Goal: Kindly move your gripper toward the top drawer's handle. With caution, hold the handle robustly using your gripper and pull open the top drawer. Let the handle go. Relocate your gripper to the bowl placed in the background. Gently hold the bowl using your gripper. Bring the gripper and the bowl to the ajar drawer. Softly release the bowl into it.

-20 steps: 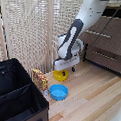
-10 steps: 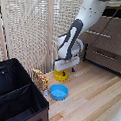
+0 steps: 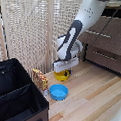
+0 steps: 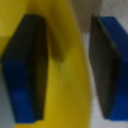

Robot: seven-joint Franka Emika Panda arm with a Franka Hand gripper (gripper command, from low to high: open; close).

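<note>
White boxy gripper on the bulky white arm sits low over the small round yellow plastic bowl, which rests on the light wood floor at the foot of the pale woven blind. Wrist view: the two dark blue-tipped fingers stand apart, jaws open, straddling the yellow bowl's rim; one finger lies over the bowl's inside, the other outside the wall, with a gap visible on the outer side. Cannot tell whether either pad touches the plastic yet. Bowl stands upright, opening up; being round, it has no long axis. Near it, toward the exterior view's lower left, lies a light blue round bowl, apart from the yellow one, and a small patterned box stands just beside the large black bin. Open floor runs to the exterior view's right as far as the dark brown wooden dresser, whose top drawer carries a slim silver bar handle, lying horizontal along the front. The dresser is well apart from the bowl.
</note>
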